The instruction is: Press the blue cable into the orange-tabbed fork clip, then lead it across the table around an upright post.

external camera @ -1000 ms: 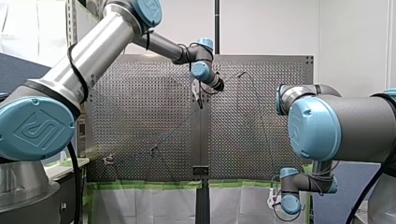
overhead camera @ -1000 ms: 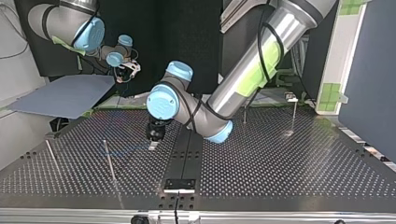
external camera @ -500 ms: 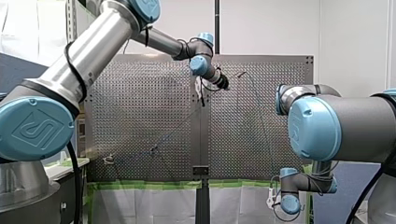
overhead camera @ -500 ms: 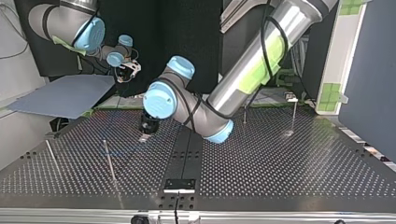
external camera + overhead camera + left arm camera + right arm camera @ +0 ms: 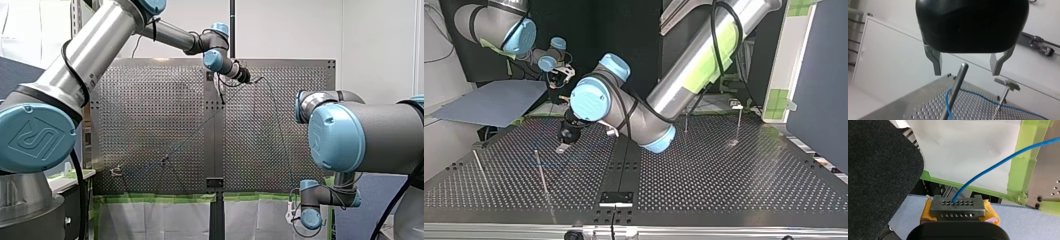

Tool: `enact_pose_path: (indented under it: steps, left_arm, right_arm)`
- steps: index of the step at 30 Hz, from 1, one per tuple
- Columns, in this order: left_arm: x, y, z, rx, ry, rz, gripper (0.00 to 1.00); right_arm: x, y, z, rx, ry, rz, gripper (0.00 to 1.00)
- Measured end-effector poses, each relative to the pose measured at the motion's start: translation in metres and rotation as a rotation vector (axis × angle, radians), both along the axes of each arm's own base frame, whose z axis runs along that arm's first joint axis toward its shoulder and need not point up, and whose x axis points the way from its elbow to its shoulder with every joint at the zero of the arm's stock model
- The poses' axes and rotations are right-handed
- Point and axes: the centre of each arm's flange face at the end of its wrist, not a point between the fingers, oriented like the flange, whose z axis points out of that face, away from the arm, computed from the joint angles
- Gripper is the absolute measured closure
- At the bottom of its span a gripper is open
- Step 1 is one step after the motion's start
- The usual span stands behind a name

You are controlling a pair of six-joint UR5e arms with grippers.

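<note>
My left arm's black gripper [image 5: 966,73] hung above the perforated bench [image 5: 923,106], its metal fingers [image 5: 936,60] spread wide and holding nothing. Seen from the left wrist, an upright post [image 5: 957,87] rose into the gap between them. Its rounded top stood nearer one finger than the other and touched neither. The blue cable [image 5: 978,96] lay on the bench behind that post, curved past its shaft and ran off toward a second post [image 5: 1003,94] that carried a flat fitting at its top.

In the top view the same arm reached past the middle of the bench, so its gripper [image 5: 563,145] sat tilted over the view's left half. A thin post [image 5: 541,172] stood close by.

My right arm's gripper [image 5: 957,203] sat off the bench, over a blue-grey sheet [image 5: 1018,220]. Its fingers were closed on the cable, with yellow pads [image 5: 991,213] showing on either side. From the fingertips the cable climbed away in a bending curve toward the green tape [image 5: 1023,157] along the bench's edge. The top view placed this gripper [image 5: 560,75] at its upper left, well apart from the other.
</note>
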Motion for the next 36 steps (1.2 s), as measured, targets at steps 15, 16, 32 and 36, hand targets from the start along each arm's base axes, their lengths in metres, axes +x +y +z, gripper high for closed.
enact_pose_path:
  steps: [15, 16, 32, 36]
  left_arm:
    - [-0.013, -0.022, 0.006, -0.079, -0.027, -0.052, 0.05]
    - [-0.013, -0.022, 0.006, -0.08, -0.026, -0.051, 0.05]
    - [-0.001, -0.018, -0.006, -0.074, -0.018, -0.021, 0.05]
    - [-0.003, -0.02, -0.006, -0.064, -0.028, -0.026, 0.05]
  right_arm:
    - [0.001, -0.001, 0.0, -0.003, -0.002, 0.005, 1.0]
    - [0.001, -0.001, 0.0, -0.003, -0.002, 0.005, 1.0]
    - [0.003, -0.003, 0.001, -0.005, -0.003, 0.011, 1.0]
    - [0.003, -0.003, 0.001, -0.005, -0.003, 0.011, 1.0]
